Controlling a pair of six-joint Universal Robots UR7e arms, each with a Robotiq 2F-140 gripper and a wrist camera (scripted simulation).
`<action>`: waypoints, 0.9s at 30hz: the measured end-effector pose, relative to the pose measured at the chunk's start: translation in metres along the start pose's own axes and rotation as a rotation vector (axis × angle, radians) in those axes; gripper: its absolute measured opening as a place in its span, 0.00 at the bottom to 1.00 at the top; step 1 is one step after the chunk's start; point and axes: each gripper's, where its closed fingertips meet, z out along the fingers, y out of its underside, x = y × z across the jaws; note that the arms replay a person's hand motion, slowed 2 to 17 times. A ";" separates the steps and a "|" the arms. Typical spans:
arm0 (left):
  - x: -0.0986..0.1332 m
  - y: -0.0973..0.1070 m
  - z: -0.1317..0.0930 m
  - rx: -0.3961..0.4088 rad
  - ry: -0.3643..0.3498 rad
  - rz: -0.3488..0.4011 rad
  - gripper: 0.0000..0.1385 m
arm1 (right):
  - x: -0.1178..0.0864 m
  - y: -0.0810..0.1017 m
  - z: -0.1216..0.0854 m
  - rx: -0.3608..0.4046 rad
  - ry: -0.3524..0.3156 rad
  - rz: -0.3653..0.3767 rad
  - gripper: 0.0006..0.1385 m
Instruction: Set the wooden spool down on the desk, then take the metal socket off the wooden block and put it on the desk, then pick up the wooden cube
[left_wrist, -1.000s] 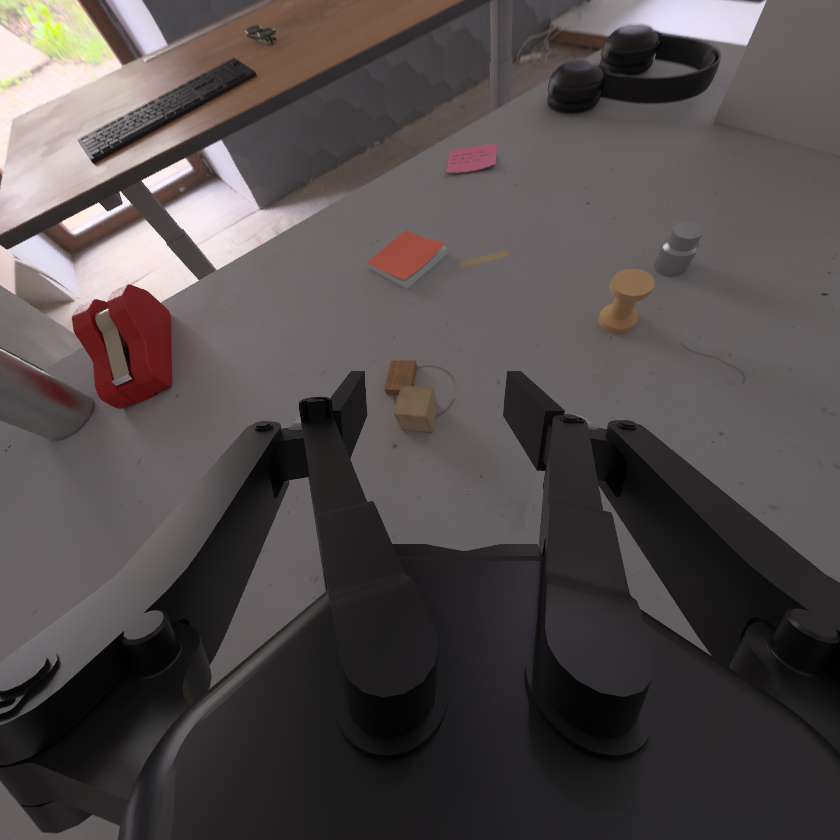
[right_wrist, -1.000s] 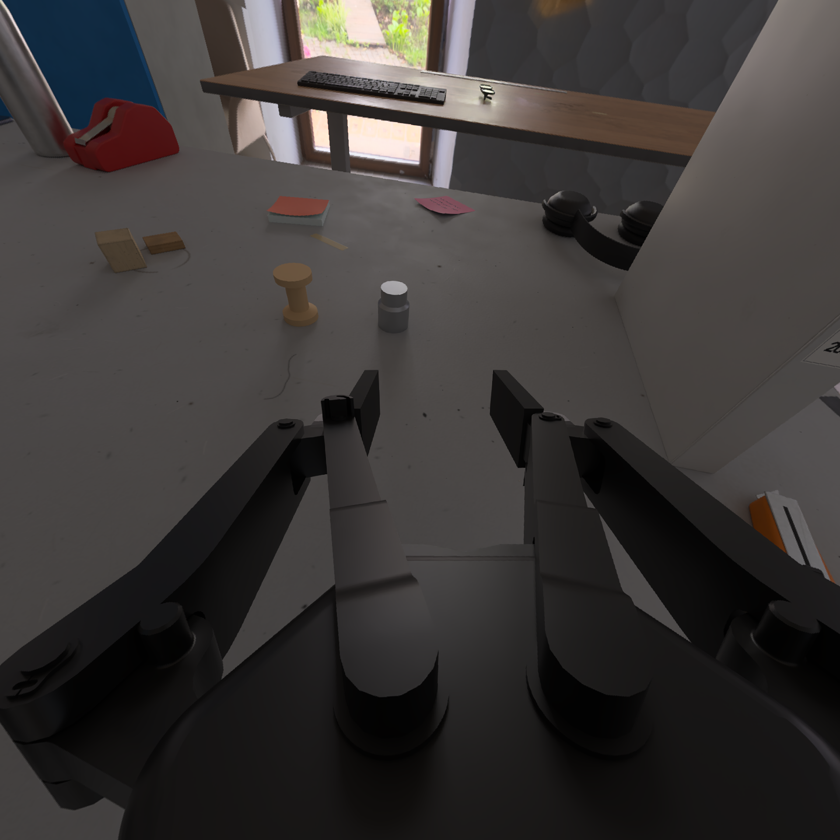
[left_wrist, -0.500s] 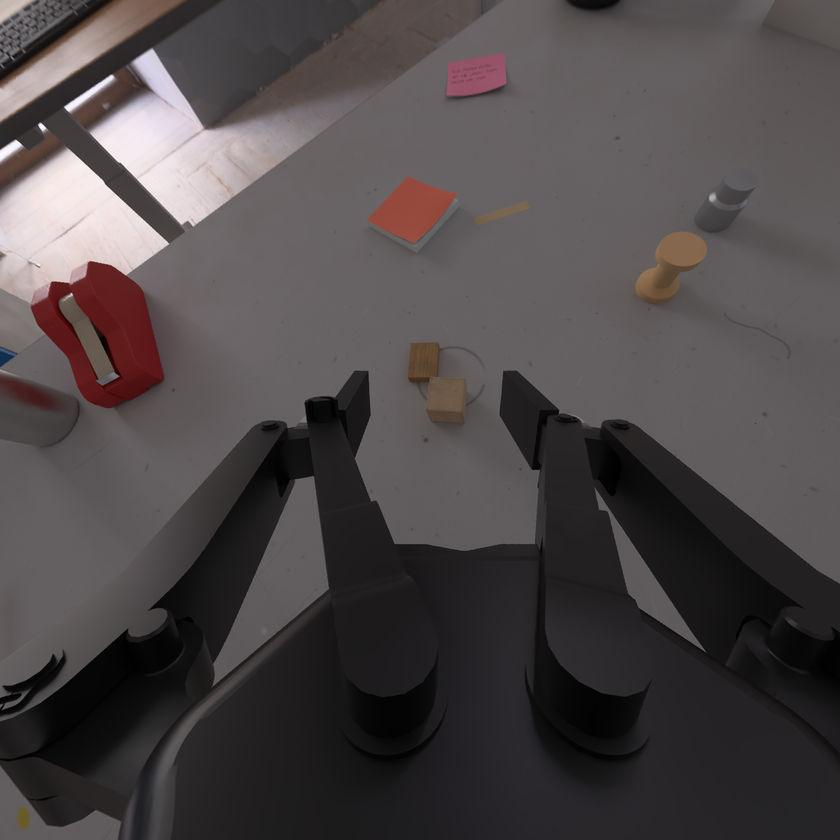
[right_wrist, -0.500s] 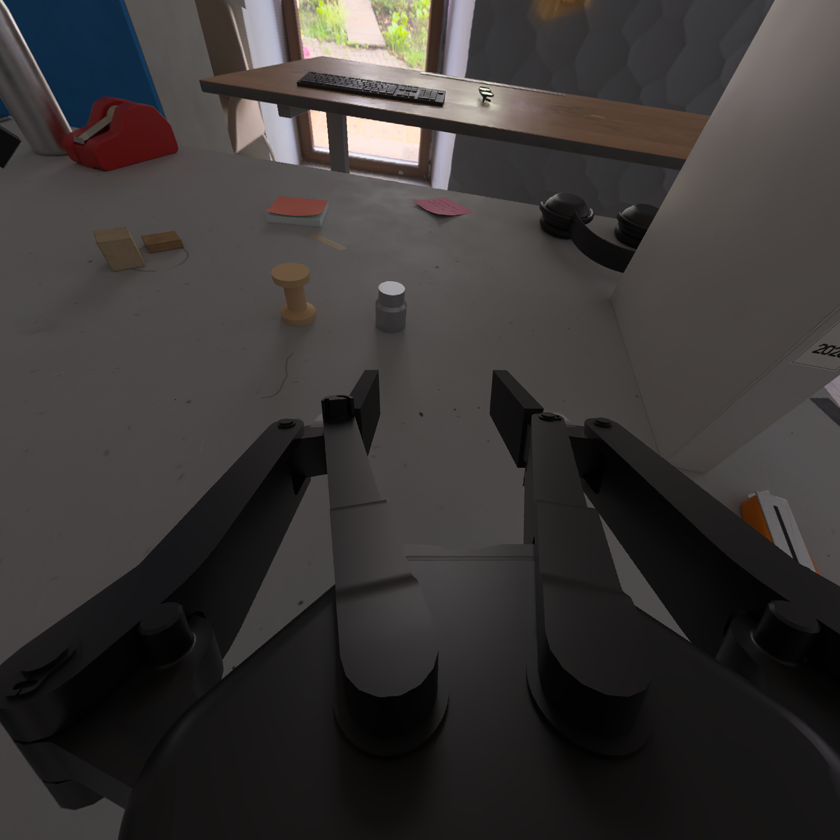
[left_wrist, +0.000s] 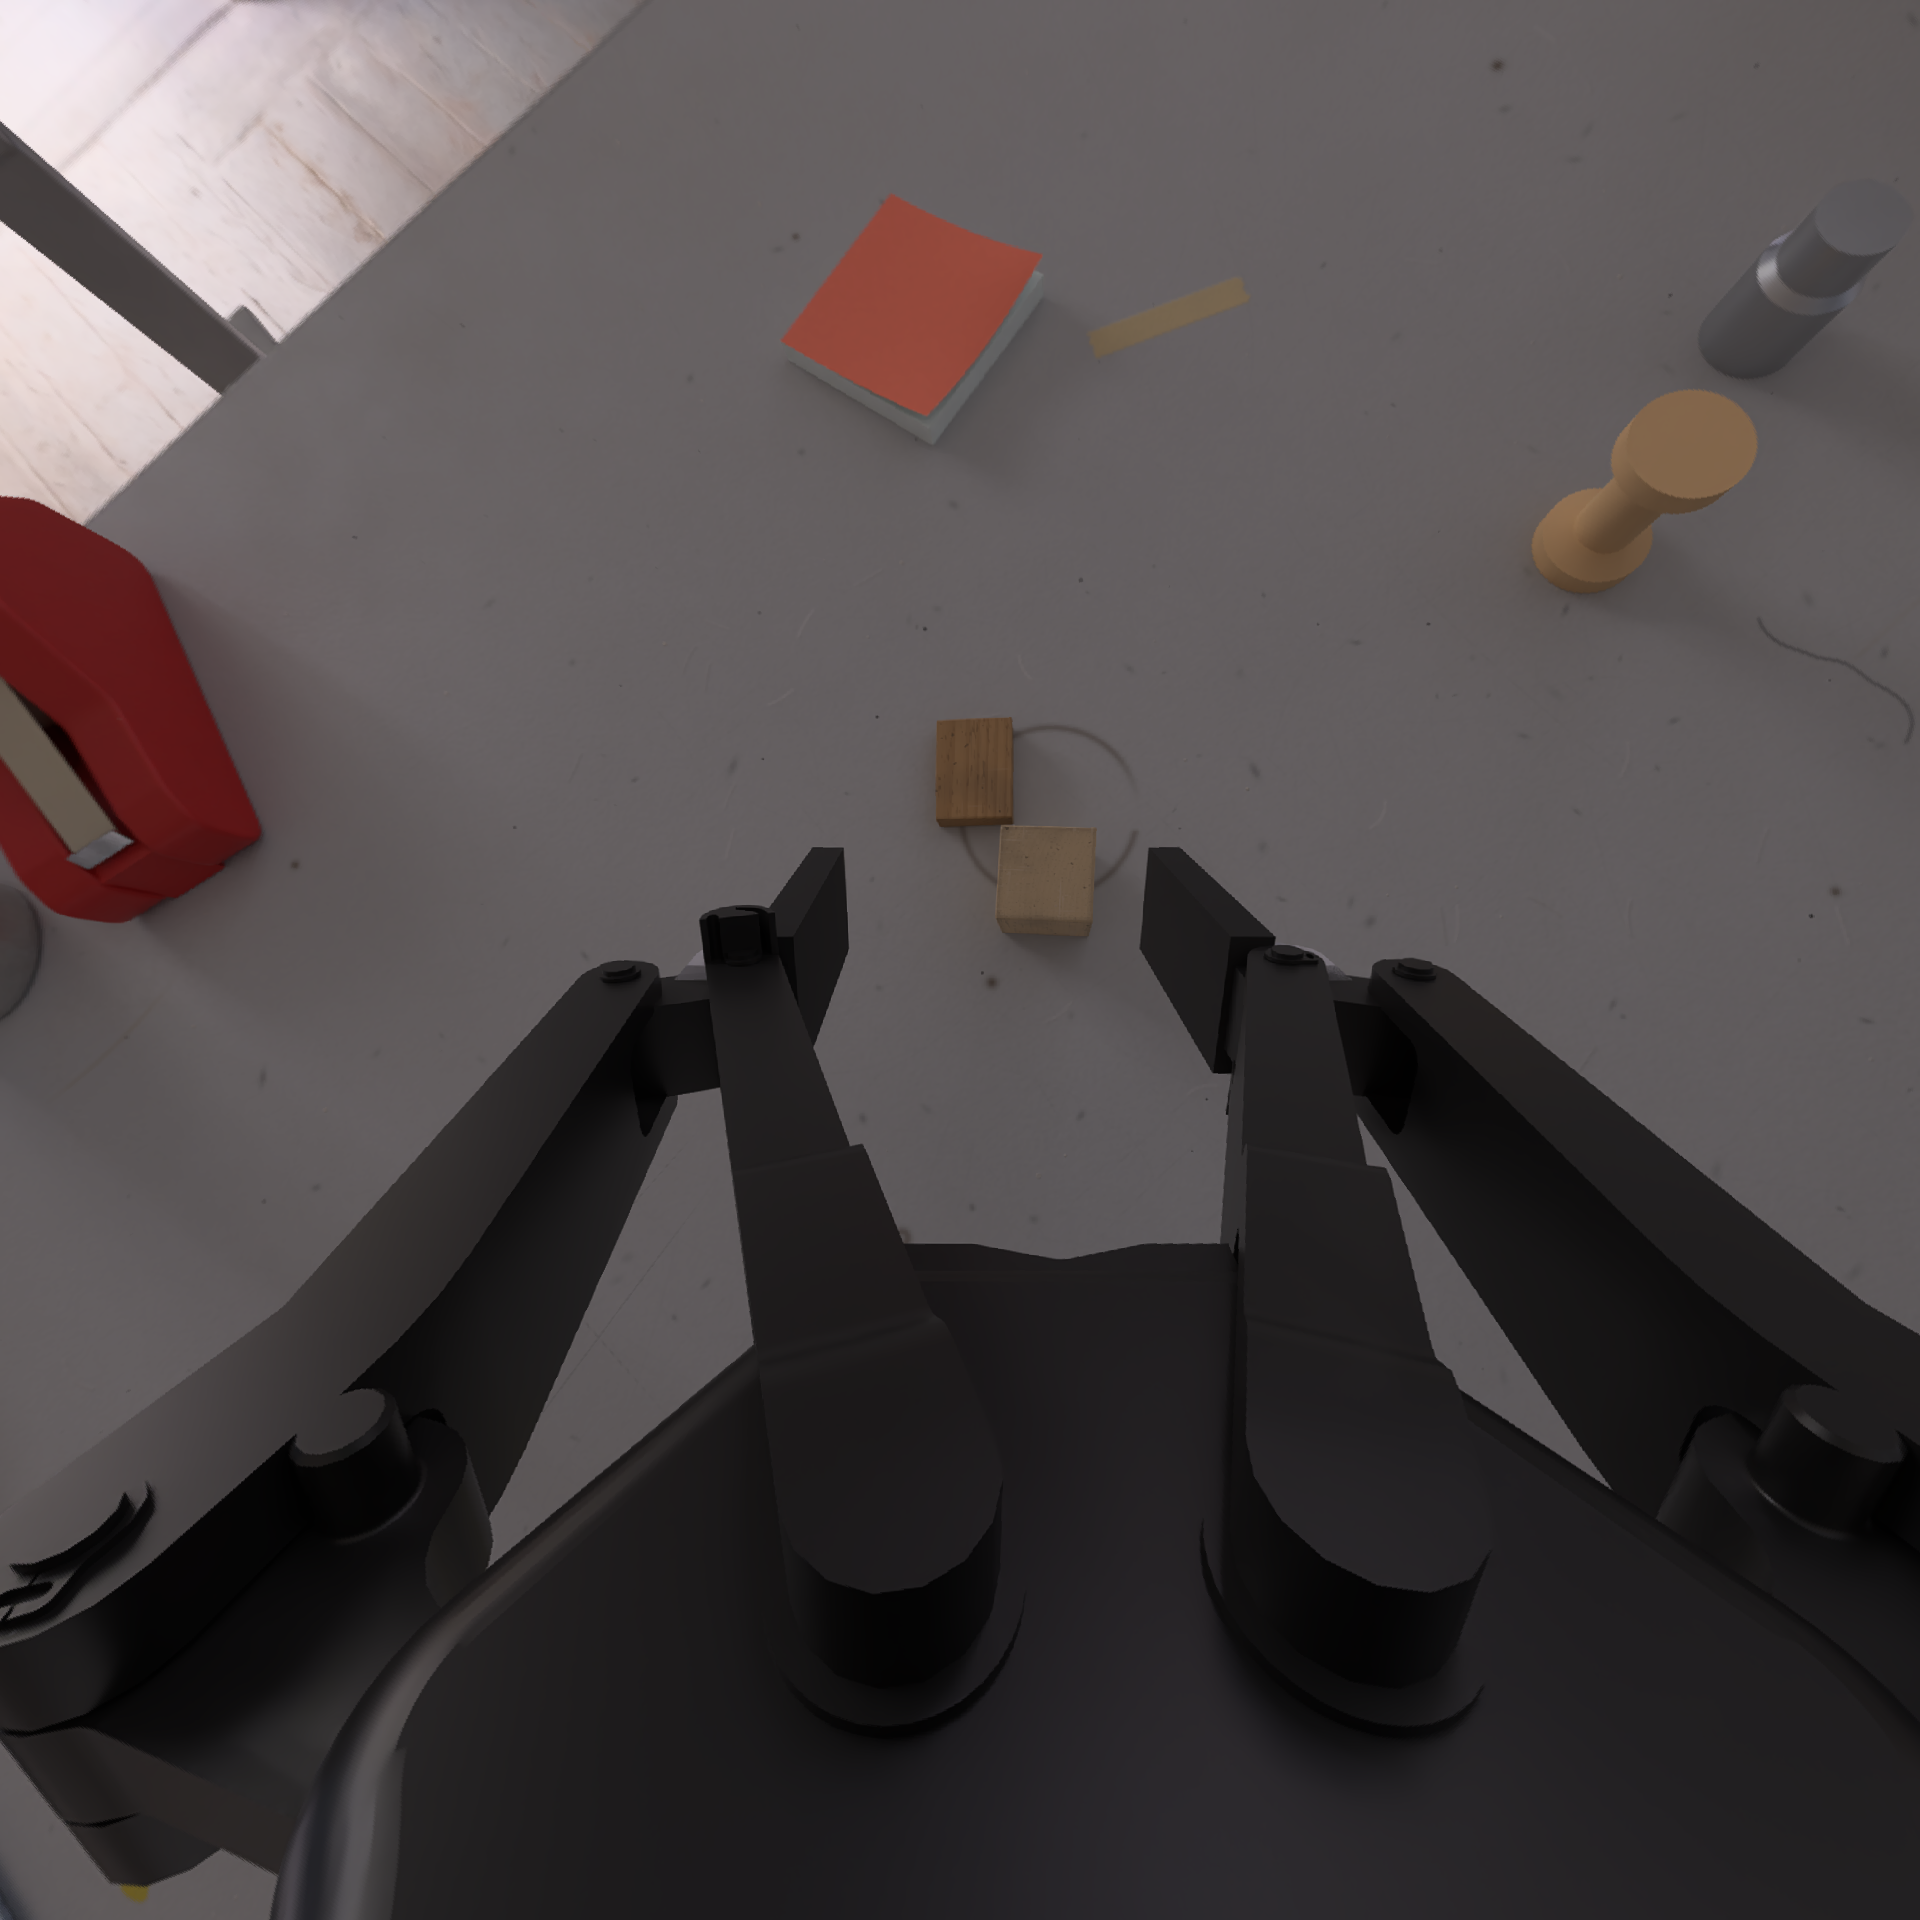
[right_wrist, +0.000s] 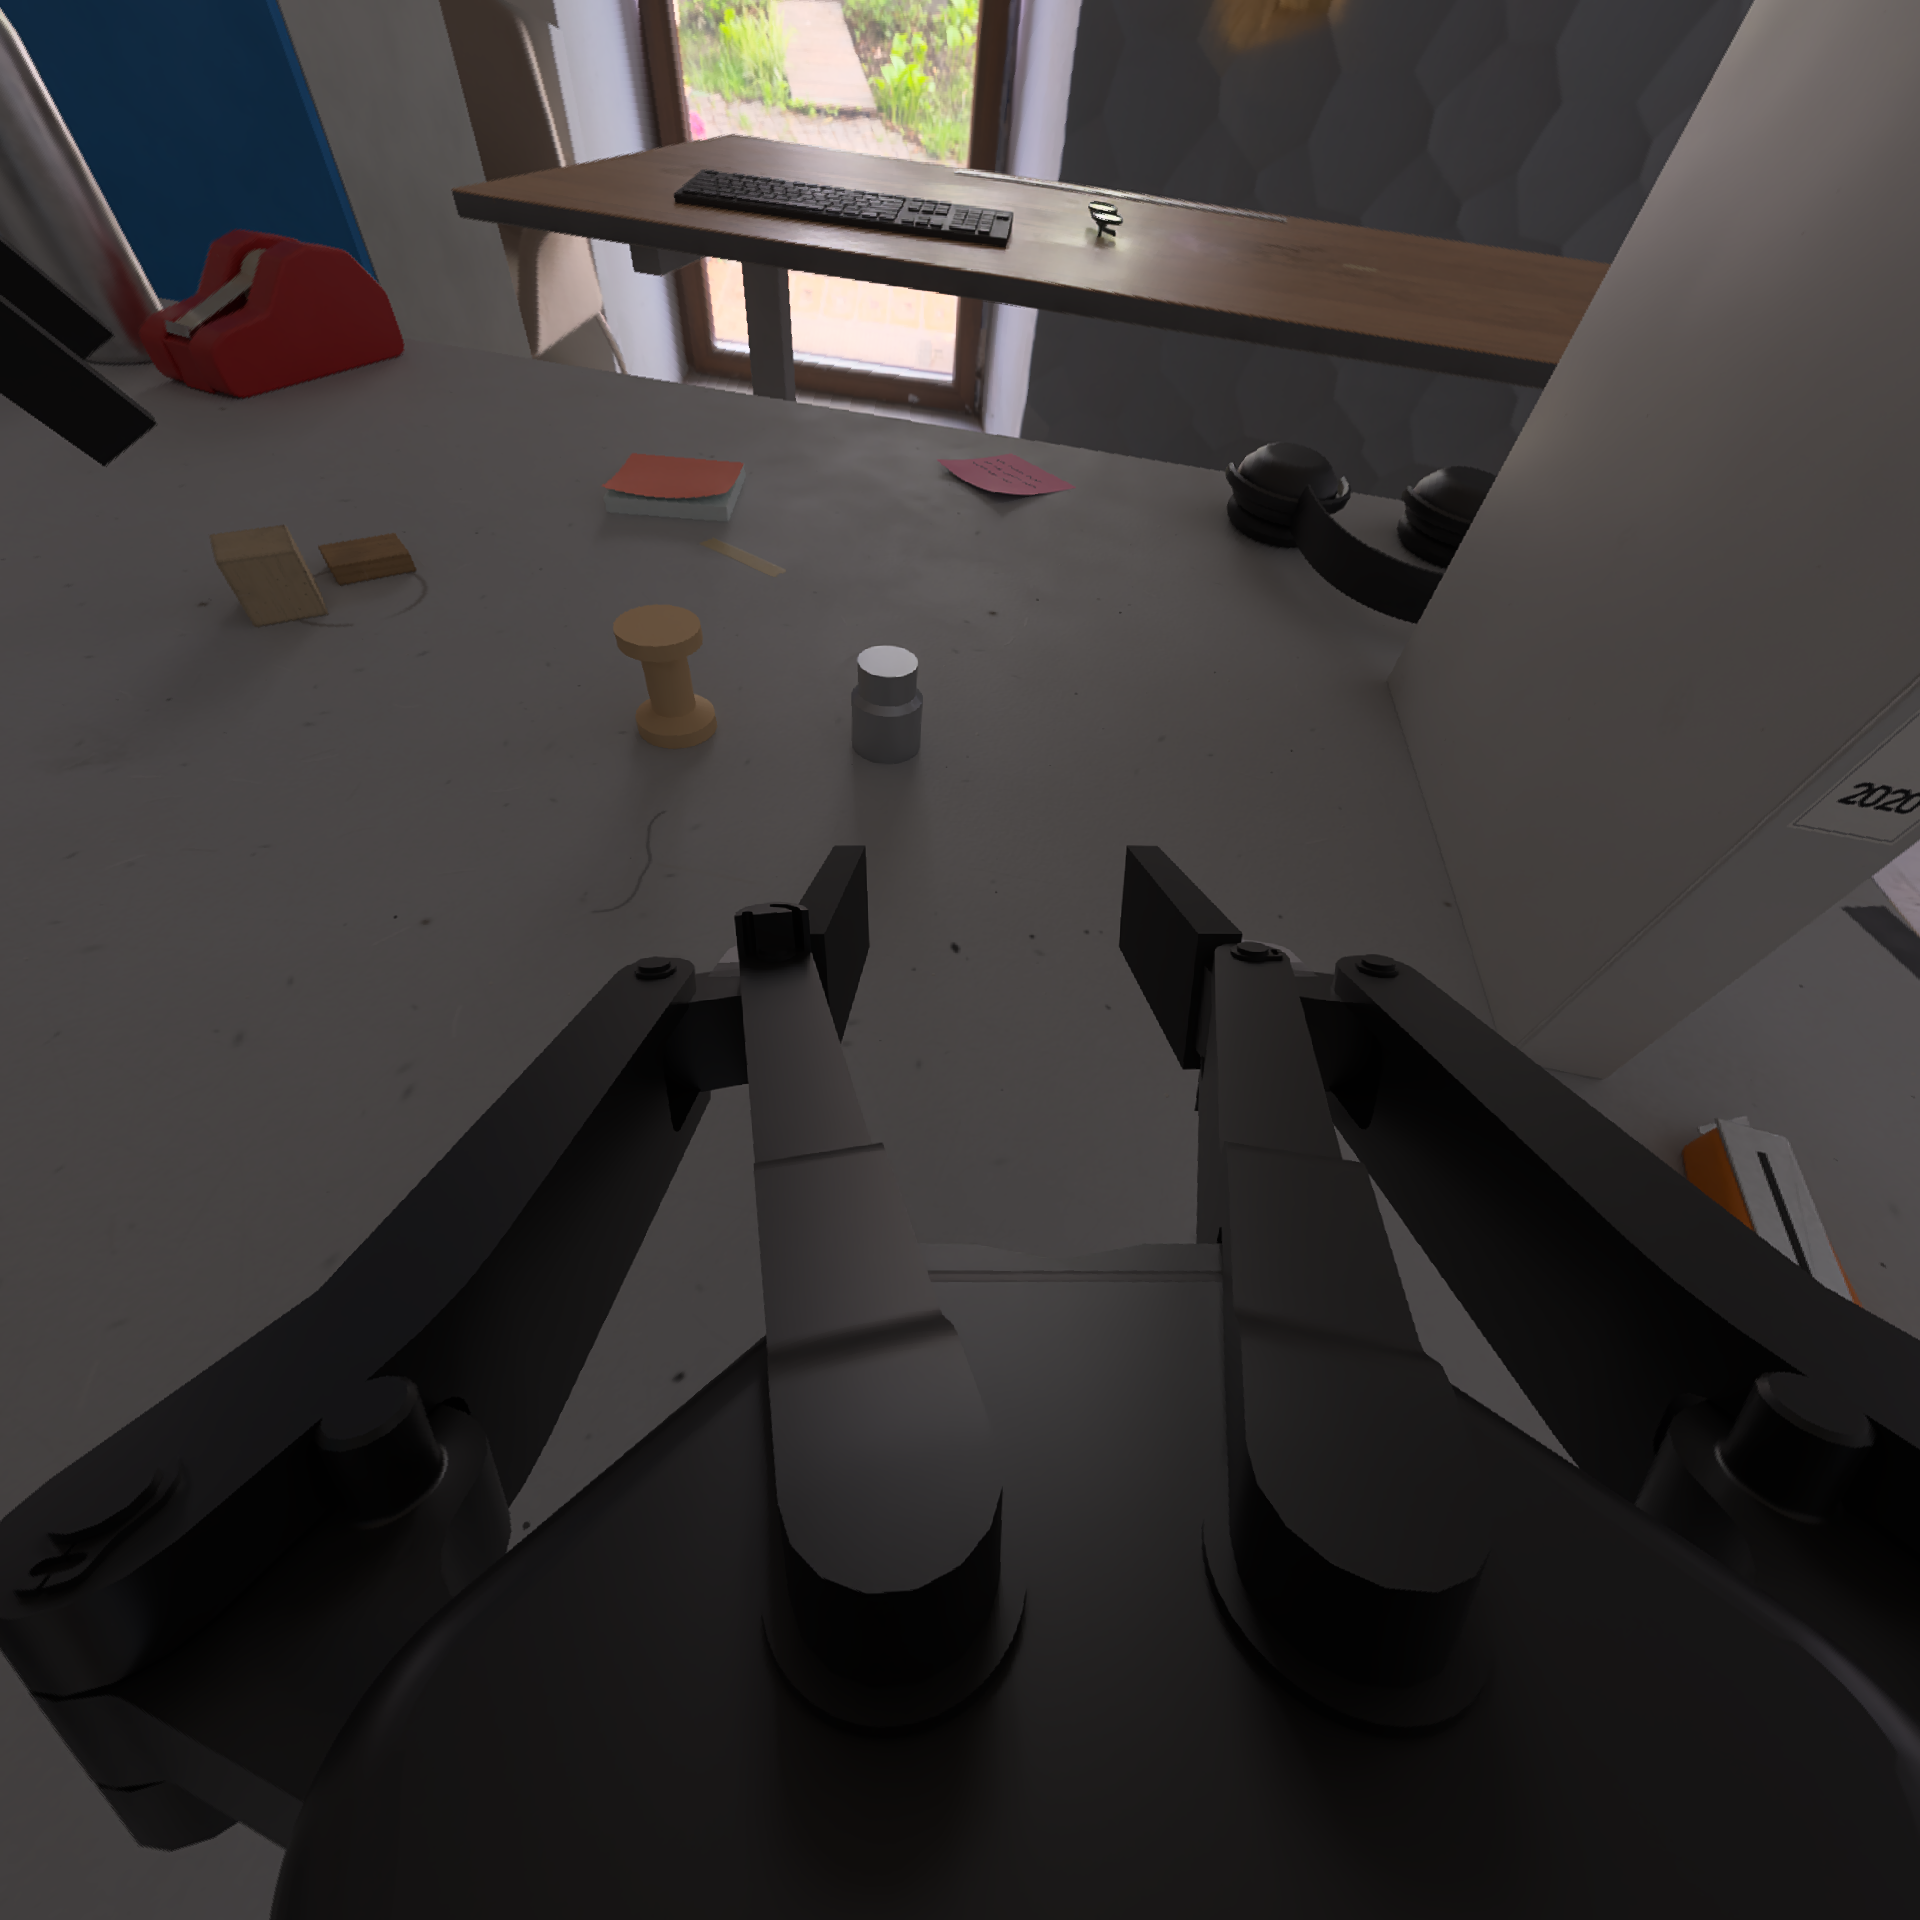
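Note:
My left gripper (left_wrist: 992, 904) is open and empty, high above the desk, with the pale wooden cube (left_wrist: 1045, 879) between its fingertips in the left wrist view. A darker flat wooden block (left_wrist: 974, 770) lies just beyond the cube, apart from it. The wooden spool (left_wrist: 1642, 490) stands upright on the desk at the right, and the metal socket (left_wrist: 1803, 277) stands upright beyond it. My right gripper (right_wrist: 992, 914) is open and empty above bare desk. In the right wrist view the socket (right_wrist: 886, 704) and spool (right_wrist: 666, 675) stand ahead, with the cube (right_wrist: 266, 572) and block (right_wrist: 364, 558) at far left.
A red tape dispenser (left_wrist: 88, 717) stands at the left, an orange notepad (left_wrist: 912, 315) and a tan strip (left_wrist: 1168, 316) lie farther back. A pink note (right_wrist: 1004, 476), black headphones (right_wrist: 1340, 520) and a tall white box (right_wrist: 1683, 540) are at the right. The desk edge (left_wrist: 343, 312) runs at top left.
My left gripper has moved forward and tilted down, so the wooden cube now sits between its open fingertips. The right gripper has barely moved. No object has shifted.

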 end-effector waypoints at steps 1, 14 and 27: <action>0.001 0.000 0.002 -0.010 0.008 0.000 0.55 | 0.000 0.000 0.000 0.000 0.000 0.000 0.47; 0.007 0.003 0.027 -0.123 0.035 0.022 0.54 | 0.001 0.001 0.000 -0.003 0.000 0.002 0.47; 0.012 0.002 0.043 -0.183 0.042 0.040 0.53 | 0.001 0.002 0.001 -0.008 -0.004 0.002 0.47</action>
